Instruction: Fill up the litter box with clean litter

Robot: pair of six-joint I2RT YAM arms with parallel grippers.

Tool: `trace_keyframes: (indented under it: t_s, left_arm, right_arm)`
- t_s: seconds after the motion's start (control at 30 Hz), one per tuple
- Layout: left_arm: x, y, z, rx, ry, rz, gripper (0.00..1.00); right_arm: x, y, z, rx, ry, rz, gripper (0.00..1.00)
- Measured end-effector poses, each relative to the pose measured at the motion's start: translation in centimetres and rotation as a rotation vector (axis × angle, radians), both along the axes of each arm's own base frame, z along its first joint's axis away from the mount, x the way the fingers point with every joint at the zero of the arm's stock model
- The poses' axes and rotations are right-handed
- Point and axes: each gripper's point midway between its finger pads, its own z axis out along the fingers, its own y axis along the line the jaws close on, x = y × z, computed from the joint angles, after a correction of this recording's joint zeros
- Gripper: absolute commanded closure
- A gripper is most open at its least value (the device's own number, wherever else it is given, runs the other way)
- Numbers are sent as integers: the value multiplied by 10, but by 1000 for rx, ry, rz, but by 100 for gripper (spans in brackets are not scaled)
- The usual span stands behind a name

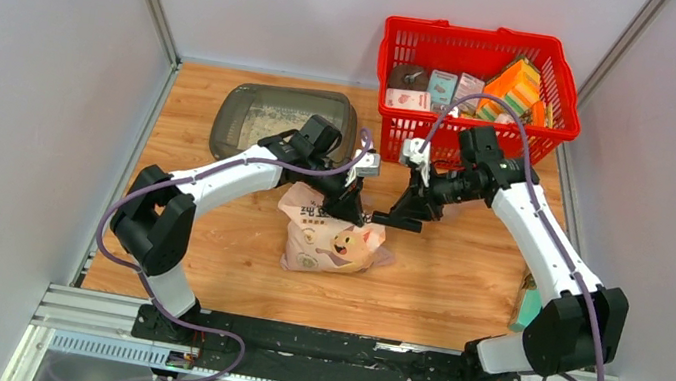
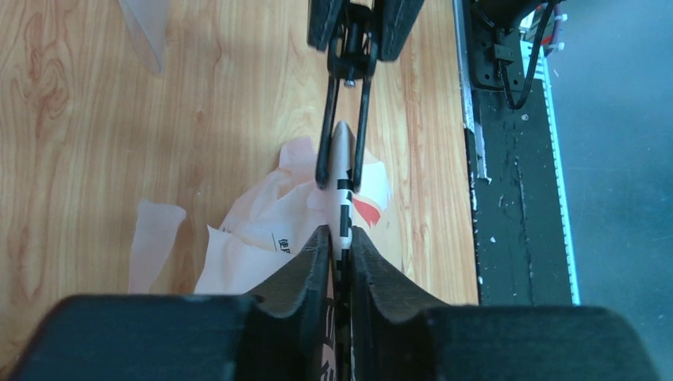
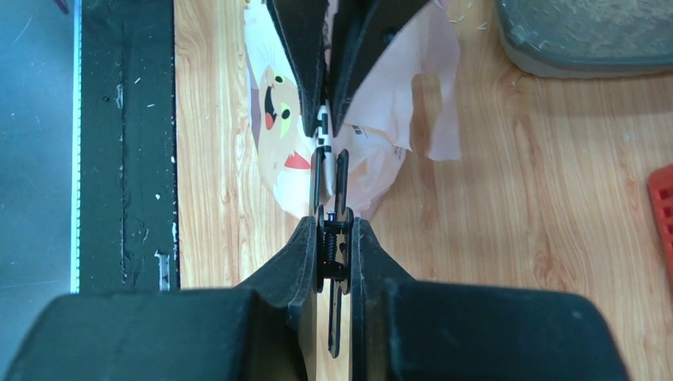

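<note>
The bag of clean litter [image 1: 331,242] sits in the middle of the bench [image 1: 461,290], just in front of the litter box [image 1: 258,90]. The left pincer [image 1: 356,216] is closed on the bag's top edge. The right pincer [image 1: 403,216] grips small black scissors [image 2: 349,63] that straddle the same edge
</note>
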Motion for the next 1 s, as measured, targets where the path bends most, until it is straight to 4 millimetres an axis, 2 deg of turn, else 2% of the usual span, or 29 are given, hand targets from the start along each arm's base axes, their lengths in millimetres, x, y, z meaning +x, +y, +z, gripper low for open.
trace_keyframes:
  t_s: [0.17,0.27,0.53,0.63,0.73,0.77,0.83,1.0]
  left_arm:
    - [-1,0,0,0,0,-2,63]
    - [-1,7,2,7,-3,3,61]
    - [-6,72,21,48,-54,36,62]
    - [-15,84,12,77,-40,12,69]
    - [-24,88,3,95,-26,-14,82]
    - [-24,88,2,96,-31,-20,90]
    - [-24,88,1,96,-35,-25,97]
    - [-24,88,0,96,-32,-24,100]
  right_arm:
    - [-6,10,-2,-3,-4,42,100]
    - [-8,13,-2,-5,-10,55,100]
    - [-9,14,-3,-12,-24,67,100]
    - [-9,15,-3,-12,-25,71,100]
    - [-13,18,-4,-12,-21,85,100]
    - [-15,20,-4,-12,-21,91,100]
    - [-16,22,-5,-13,-18,101,100]
    - [-17,28,-7,-14,-16,121,100]
